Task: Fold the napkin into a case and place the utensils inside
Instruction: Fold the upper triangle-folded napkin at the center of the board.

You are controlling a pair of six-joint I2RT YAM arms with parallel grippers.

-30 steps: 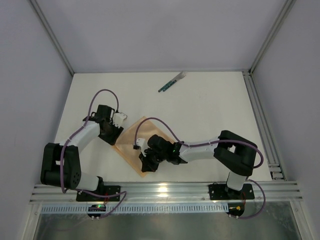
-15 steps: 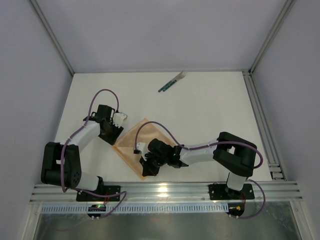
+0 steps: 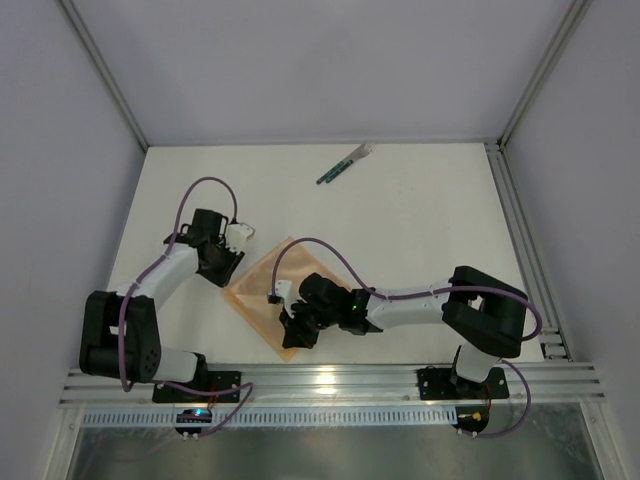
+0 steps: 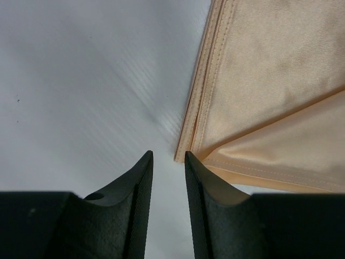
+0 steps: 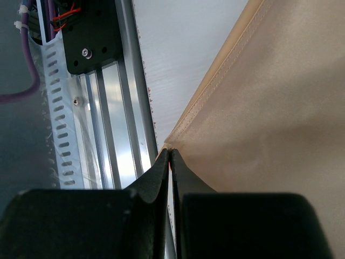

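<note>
Well, one napkin (image 3: 262,295) lies on the white worktop (image 3: 420,220), near its front edge, turned like a diamond between the two arms. The left wrist view shows two layers of cloth, one hemmed edge lying over the other, so it is folded at least once. The utensils (image 3: 345,164) lie well apart from it, at the far side of the worktop. They look like one thin green and pale bundle, and I cannot count the pieces.

The left end effector (image 4: 168,155) is at the left corner of the napkin. Its jaws stand a little apart, with only bare worktop in the gap. The cloth corner lies just beside one fingertip and is not held.

The right end effector (image 5: 168,154) is at the near corner, close to the metal rail (image 5: 108,108). Its fingers (image 5: 156,178) are pressed together, pinching the tip of that corner. The right arm hides the right part of the napkin in the top view.
</note>
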